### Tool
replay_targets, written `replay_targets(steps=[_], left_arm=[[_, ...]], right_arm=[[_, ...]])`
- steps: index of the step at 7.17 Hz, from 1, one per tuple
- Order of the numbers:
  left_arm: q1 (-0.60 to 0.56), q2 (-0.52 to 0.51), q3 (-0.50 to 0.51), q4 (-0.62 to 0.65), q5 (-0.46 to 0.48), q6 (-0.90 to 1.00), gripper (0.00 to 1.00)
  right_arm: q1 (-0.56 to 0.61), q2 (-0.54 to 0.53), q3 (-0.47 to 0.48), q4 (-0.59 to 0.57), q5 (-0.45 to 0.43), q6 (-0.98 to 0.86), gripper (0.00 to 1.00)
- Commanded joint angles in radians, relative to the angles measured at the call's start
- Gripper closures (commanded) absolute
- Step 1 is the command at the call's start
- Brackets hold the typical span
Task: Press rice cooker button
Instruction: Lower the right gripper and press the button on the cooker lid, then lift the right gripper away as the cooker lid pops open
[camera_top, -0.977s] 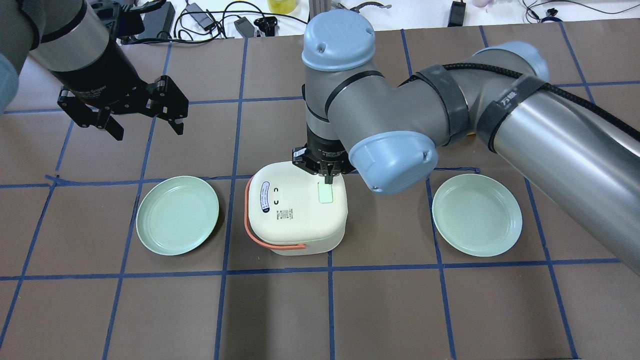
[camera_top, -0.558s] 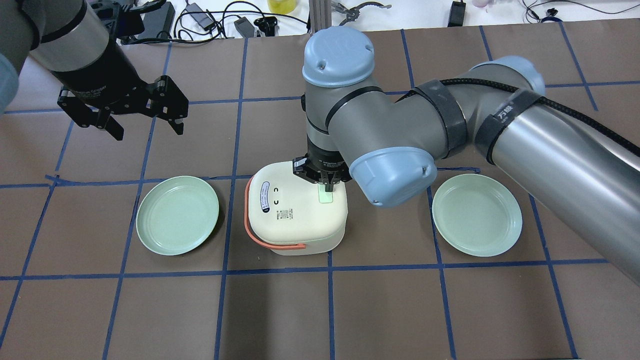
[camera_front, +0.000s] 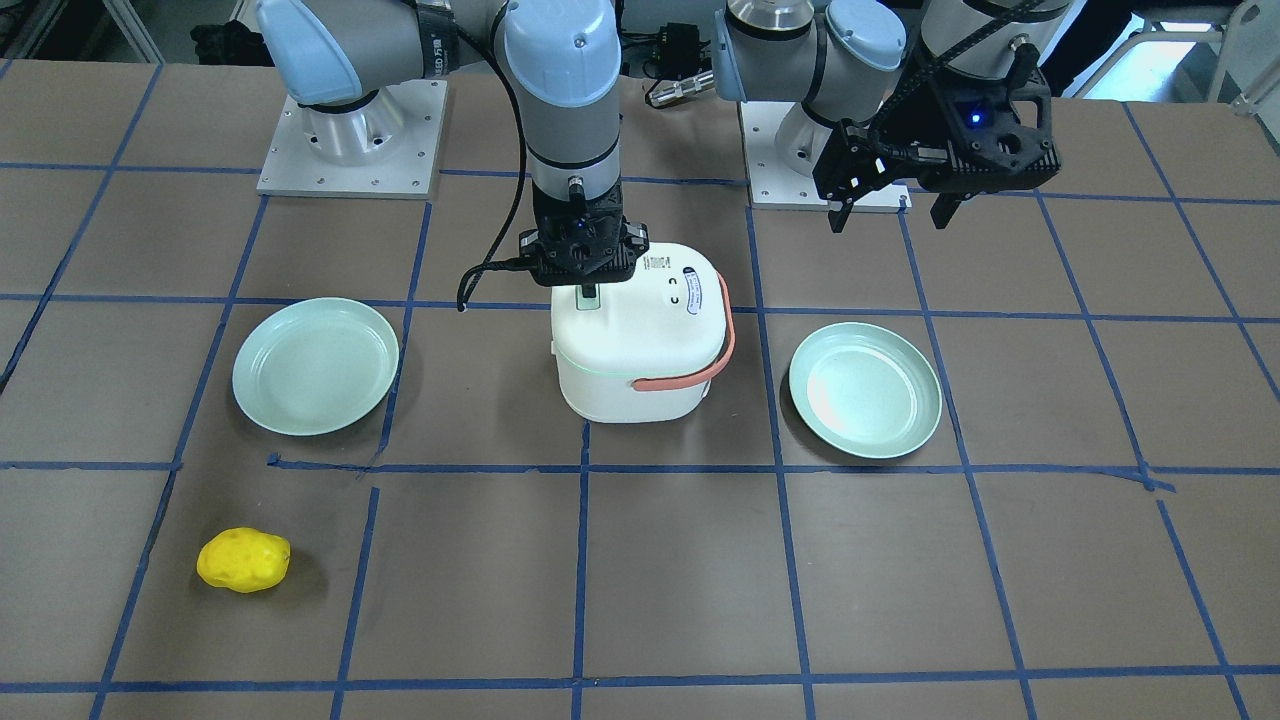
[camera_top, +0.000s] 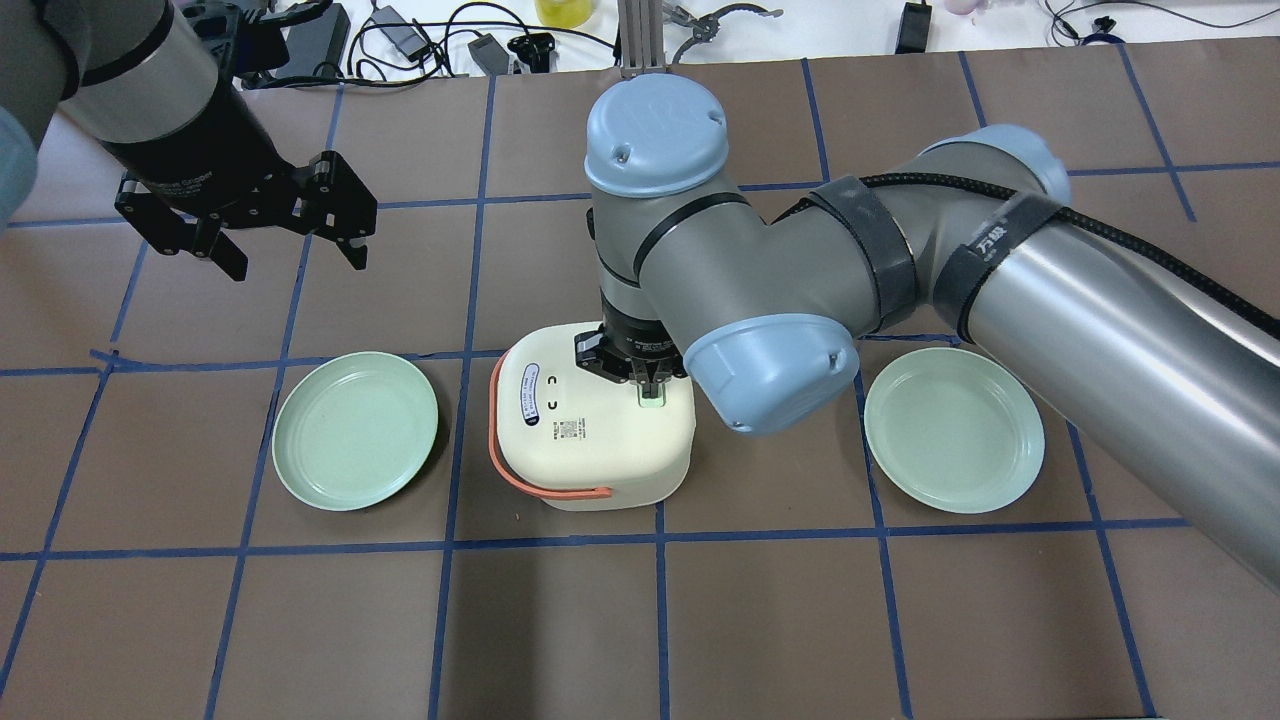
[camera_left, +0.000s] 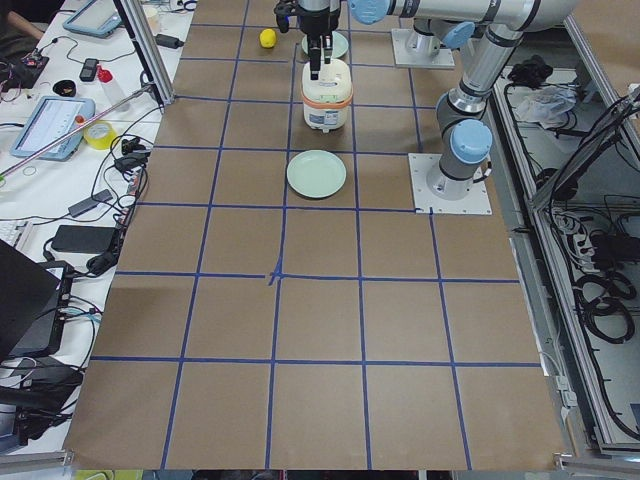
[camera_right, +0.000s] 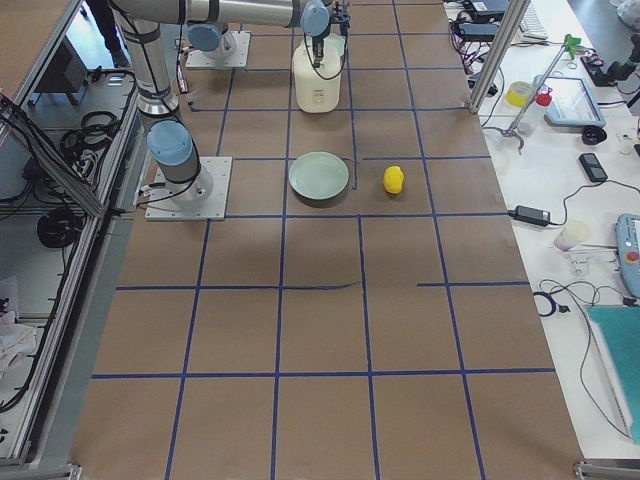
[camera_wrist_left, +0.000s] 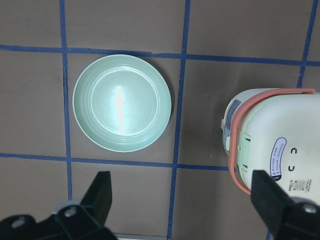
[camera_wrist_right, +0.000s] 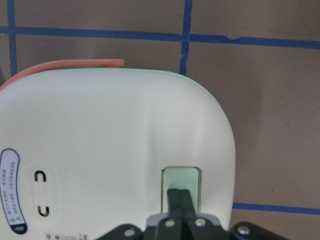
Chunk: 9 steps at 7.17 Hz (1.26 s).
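Rice cooker (camera_top: 590, 440), cream-white with the lid down, stands mid-table on the brown table (camera_top: 640, 620), which is gridded with blue tape. Its orange handle (camera_top: 497, 455) is folded down around the cooker's left and near sides. A label (camera_top: 527, 392) with printed marks runs along the left part of the lid. The pale green button (camera_wrist_right: 182, 177) sits in the right part of the lid. Right gripper (camera_top: 651, 388) points straight down over it, its fingers (camera_wrist_right: 178, 200) pressed together with nothing between them. In the wrist view the paired tips meet the green panel. Whether the button is actually pushed in, cannot tell. Left gripper (camera_top: 297, 262) hangs in the air to the far left of the cooker, well apart from it, jaws spread wide and empty. Its wrist camera looks down on the left plate (camera_wrist_left: 121, 102) and the cooker's handle side. Left plate lies flat just left of the cooker, not touching it. Right plate (camera_top: 953, 428), the same pale green, lies flat to the cooker's right, a bit farther off. A yellow lump (camera_front: 243, 560) lies on the far right of the table, beyond the right plate and well apart from it.
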Motion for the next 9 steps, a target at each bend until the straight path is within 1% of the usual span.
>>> replay_targets(steps=[1, 2, 3, 4, 5, 6, 7, 9], left_arm=[[0.000, 0.000, 0.000, 0.000, 0.000, -0.001, 0.00], [0.000, 0.000, 0.000, 0.000, 0.000, -0.001, 0.00], [0.000, 0.000, 0.000, 0.000, 0.000, -0.001, 0.00], [0.000, 0.000, 0.000, 0.000, 0.000, -0.001, 0.00], [0.000, 0.000, 0.000, 0.000, 0.000, -0.001, 0.00], [0.000, 0.000, 0.000, 0.000, 0.000, -0.001, 0.00], [0.000, 0.000, 0.000, 0.000, 0.000, 0.001, 0.00], [0.000, 0.000, 0.000, 0.000, 0.000, -0.001, 0.00]], right_arm=[[-0.005, -0.026, -0.071, 0.056, -0.055, -0.003, 1.00], [-0.025, -0.030, -0.138, 0.197, -0.061, -0.042, 1.00], [-0.049, -0.030, -0.183, 0.227, -0.078, -0.102, 0.95], [-0.101, -0.030, -0.212, 0.220, -0.074, -0.130, 0.55], [-0.158, -0.033, -0.237, 0.218, -0.060, -0.173, 0.23], [-0.187, -0.031, -0.273, 0.230, -0.064, -0.179, 0.04], [-0.207, -0.031, -0.284, 0.230, -0.065, -0.196, 0.00], [-0.255, -0.033, -0.294, 0.230, -0.063, -0.321, 0.00]])
